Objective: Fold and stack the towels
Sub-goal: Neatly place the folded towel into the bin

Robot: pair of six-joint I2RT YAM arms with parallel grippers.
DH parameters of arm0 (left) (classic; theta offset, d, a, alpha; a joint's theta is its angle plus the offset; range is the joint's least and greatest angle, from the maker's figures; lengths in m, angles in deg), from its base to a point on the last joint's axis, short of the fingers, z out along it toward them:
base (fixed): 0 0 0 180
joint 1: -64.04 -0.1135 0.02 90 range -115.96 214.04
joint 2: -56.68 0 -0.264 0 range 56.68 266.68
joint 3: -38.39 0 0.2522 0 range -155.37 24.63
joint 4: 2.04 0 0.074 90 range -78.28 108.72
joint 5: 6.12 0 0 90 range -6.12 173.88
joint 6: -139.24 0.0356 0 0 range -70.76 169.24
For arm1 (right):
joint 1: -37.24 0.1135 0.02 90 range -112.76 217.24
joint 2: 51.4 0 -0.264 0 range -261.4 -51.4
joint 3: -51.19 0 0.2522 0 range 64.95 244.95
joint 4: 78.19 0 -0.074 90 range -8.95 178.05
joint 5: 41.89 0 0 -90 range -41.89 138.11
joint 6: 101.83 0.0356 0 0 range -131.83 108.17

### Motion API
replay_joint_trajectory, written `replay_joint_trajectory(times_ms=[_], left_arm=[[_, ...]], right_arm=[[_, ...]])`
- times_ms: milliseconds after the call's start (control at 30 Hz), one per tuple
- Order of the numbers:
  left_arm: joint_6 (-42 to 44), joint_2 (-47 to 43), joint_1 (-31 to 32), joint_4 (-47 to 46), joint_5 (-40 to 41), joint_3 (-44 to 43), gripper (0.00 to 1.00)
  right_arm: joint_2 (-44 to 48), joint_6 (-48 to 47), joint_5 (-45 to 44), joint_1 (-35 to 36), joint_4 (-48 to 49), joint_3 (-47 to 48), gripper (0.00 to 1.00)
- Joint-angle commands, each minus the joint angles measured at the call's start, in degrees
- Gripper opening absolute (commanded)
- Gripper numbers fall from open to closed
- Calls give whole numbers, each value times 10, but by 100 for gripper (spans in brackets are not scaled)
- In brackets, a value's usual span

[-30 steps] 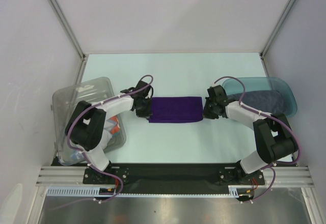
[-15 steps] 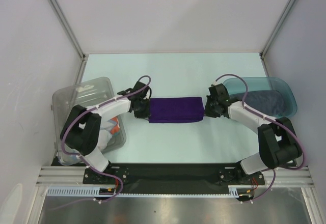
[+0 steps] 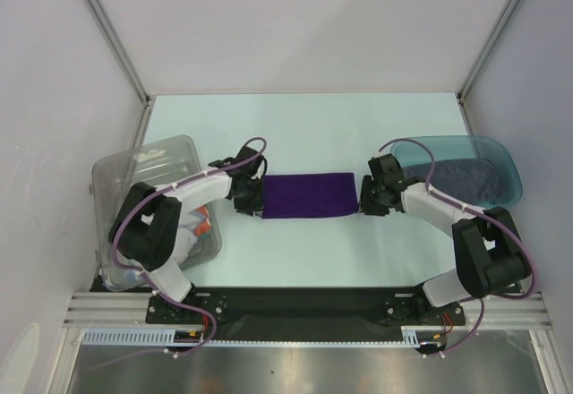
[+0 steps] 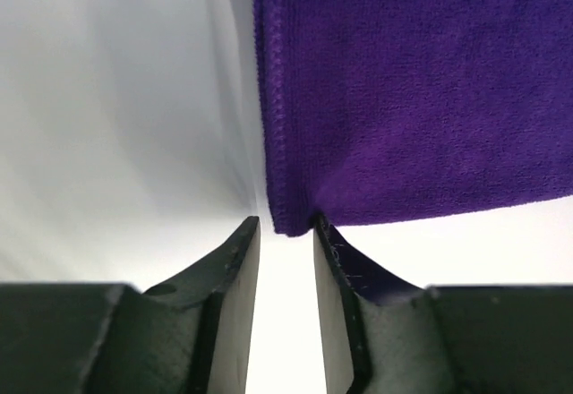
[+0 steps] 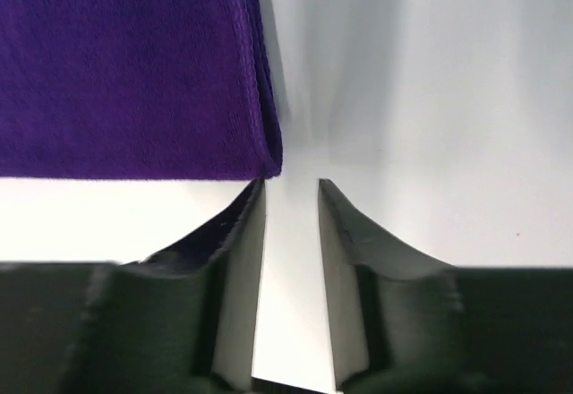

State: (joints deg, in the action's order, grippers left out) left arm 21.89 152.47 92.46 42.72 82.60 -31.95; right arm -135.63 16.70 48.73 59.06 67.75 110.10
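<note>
A purple towel (image 3: 307, 194) lies folded flat as a rectangle on the table's middle. My left gripper (image 3: 253, 200) is at its near left corner, jaws a little apart and empty. In the left wrist view the purple towel (image 4: 412, 89) has its corner right at the tips of my left gripper (image 4: 285, 231). My right gripper (image 3: 365, 200) is at the near right corner, open and empty. In the right wrist view the towel (image 5: 125, 72) ends beside my right gripper's (image 5: 291, 188) left fingertip. A dark navy-grey towel (image 3: 466, 179) lies in the teal tray.
A clear plastic bin (image 3: 143, 166) stands at the left and holds orange and light-blue cloths (image 3: 202, 224). The teal translucent tray (image 3: 506, 157) stands at the right edge. White walls enclose the table on three sides.
Both grippers have slid a little toward the near edge along the towel's short sides, to its near corners. The towel has shifted slightly toward the near edge.
</note>
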Motion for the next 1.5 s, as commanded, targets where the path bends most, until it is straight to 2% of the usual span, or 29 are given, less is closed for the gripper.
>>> replay_joint_trajectory(times_ms=[0,67,167,267,333,433,533,667,800,900,1033,1100,1200,1233,1300,1400,1467], left_arm=[[12,-15,0,36,38,-49,36],[13,-15,0,64,52,-92,41],[19,-7,0,81,65,-148,41],[23,18,0,85,57,-193,41],[25,33,0,77,22,-205,39],[24,66,0,48,-14,-201,37],[21,91,0,33,-8,-180,36],[17,112,-3,16,7,-146,35],[19,127,-4,24,26,-159,35],[20,117,-4,41,29,-183,35],[31,73,1,66,25,-211,38],[33,63,1,69,22,-210,40],[38,51,0,52,1,-191,41],[38,49,-1,36,-7,-174,41],[35,48,-1,14,-33,-159,40],[22,46,0,-27,-79,-115,39],[15,41,1,-41,-81,-83,39]], right_arm=[[32,-20,30,-5,-47,36,37],[38,-27,24,-1,-86,74,37],[32,-33,46,1,-85,108,20],[-3,-36,72,5,-68,136,18],[-27,-41,82,6,-48,143,16],[-66,-45,109,8,-12,130,15],[-97,-46,105,2,14,101,14],[-97,-60,77,-12,24,65,14],[-82,-75,78,-13,1,79,15],[-66,-76,91,-2,-9,93,15],[-66,-57,176,10,16,118,17],[-73,-45,180,12,26,123,17],[-87,-56,152,7,24,136,31],[-90,-66,142,2,22,141,40],[-104,-92,113,-13,-6,162,50],[-120,-111,98,-27,-30,180,61],[-125,-121,90,-29,-35,183,65]])
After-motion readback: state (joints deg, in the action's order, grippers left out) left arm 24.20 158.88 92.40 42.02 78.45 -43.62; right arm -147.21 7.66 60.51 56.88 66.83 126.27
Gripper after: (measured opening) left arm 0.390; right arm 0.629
